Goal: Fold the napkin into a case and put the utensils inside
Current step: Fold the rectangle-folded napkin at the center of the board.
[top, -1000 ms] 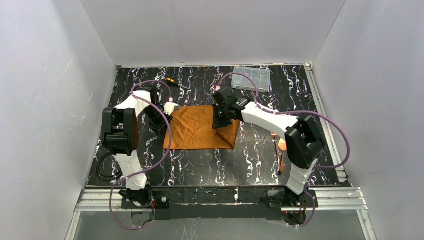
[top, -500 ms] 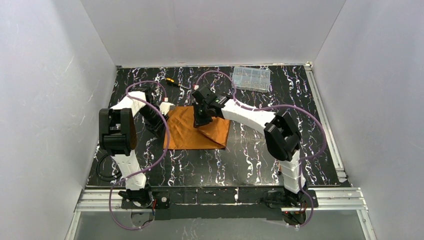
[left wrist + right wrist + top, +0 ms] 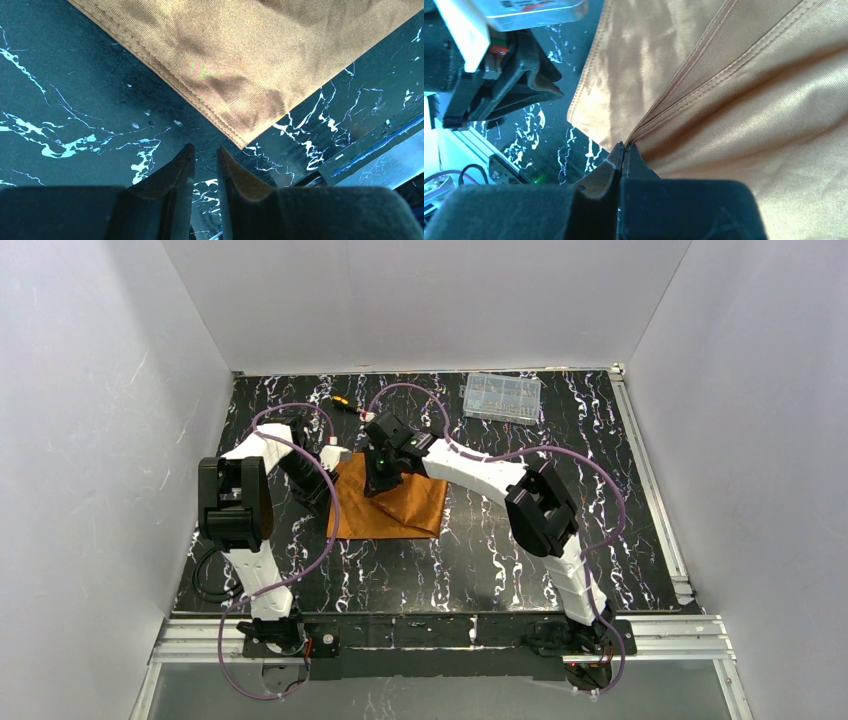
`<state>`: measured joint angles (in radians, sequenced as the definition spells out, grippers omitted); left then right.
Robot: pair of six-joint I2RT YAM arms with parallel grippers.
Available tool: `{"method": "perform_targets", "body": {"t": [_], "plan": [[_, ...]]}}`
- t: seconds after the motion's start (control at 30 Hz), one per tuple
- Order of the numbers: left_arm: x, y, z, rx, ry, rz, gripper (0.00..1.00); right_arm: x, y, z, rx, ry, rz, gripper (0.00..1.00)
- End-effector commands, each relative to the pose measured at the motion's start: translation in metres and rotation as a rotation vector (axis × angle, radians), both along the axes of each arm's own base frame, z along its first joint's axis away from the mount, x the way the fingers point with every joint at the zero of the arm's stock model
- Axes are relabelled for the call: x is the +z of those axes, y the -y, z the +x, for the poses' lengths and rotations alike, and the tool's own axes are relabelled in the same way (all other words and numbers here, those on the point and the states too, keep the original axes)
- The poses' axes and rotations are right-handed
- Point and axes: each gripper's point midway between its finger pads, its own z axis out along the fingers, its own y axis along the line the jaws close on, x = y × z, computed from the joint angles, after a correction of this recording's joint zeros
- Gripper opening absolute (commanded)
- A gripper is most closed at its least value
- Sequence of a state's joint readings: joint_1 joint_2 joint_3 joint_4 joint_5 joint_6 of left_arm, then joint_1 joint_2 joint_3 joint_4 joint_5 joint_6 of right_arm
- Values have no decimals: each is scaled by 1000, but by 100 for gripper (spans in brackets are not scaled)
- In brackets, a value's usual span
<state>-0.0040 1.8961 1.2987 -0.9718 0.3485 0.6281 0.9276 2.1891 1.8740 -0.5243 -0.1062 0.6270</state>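
At wrist views only: right pincer (image 3: 624, 148) clamped on napkin (image 3: 734, 100) hem; left pincer (image 3: 205, 149) slightly apart.

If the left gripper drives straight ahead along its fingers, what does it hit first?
Probably the napkin, its hemmed edge near the corner, just ahead of the left gripper. Depth is unclear; the tabletop might come first.

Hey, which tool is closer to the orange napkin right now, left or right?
Right. The right tool is shut on the napkin, pinching its folded edge. The left tool sits just off a corner, jaws slightly apart, not touching the cloth.
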Motion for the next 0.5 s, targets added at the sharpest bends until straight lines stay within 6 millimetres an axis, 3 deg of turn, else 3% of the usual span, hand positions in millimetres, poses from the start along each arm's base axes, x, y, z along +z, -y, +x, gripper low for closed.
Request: {"method": "perform_targets", "body": {"t": [0.0,0.13,0.47], "plan": [[14,4,-3,6,23,-30,21,27,-23,3,12,29,100,1],[13,6,-5,10,17,-37,21,31,-35,2,22,20,153,1],[21,-5,0,79,9,-44,20,18,-55,-11,63,-22,177,1]]}}
